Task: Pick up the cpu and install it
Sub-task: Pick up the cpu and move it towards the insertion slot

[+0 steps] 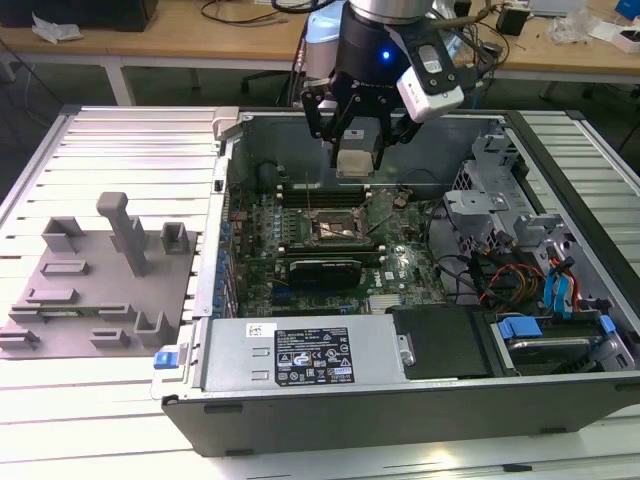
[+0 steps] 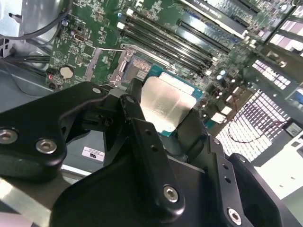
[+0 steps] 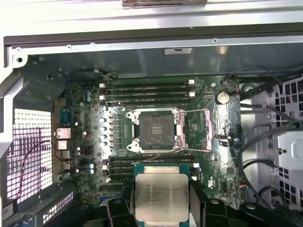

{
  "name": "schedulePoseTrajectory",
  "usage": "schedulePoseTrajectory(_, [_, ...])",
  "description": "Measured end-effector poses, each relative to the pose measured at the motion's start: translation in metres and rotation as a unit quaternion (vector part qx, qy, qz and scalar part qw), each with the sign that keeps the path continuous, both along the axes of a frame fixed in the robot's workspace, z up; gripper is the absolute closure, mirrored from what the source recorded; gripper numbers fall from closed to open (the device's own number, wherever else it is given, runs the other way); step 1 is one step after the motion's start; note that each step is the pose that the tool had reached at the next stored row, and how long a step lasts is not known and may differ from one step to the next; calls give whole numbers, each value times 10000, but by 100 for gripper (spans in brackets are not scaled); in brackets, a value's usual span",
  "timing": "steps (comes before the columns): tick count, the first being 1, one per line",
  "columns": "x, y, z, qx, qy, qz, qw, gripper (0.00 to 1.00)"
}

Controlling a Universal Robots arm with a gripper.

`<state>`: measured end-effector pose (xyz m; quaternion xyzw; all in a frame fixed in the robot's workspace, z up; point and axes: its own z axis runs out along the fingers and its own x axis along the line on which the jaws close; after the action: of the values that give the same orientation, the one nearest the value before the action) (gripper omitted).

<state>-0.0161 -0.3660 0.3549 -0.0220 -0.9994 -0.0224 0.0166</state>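
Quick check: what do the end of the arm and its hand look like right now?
The hand is black, with a small blue light on its body and a white-and-grey camera box mounted on its side. Its jointed fingers carry silver screws. Above it, the wrist is silver.

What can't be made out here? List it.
- cpu underside: faces away in all views.
- cpu's near edge: cut by the frame in the first wrist view, behind the tool in the second wrist view.
- socket pins: too small; cpu covers part in the second wrist view.
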Motion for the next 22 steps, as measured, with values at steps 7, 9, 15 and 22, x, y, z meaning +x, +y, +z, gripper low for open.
schedulePoseTrajectory(7, [0, 27, -169, -1, 0, 0, 10000, 45])
schedulePoseTrajectory(9, [0, 28, -207, 0, 0, 0, 10000, 45])
schedulePoseTrajectory(15, [-1, 90, -332, -1, 0, 0, 10000, 45])
schedulePoseTrajectory(22, [-22, 219, -536, 0, 0, 0, 10000, 45])
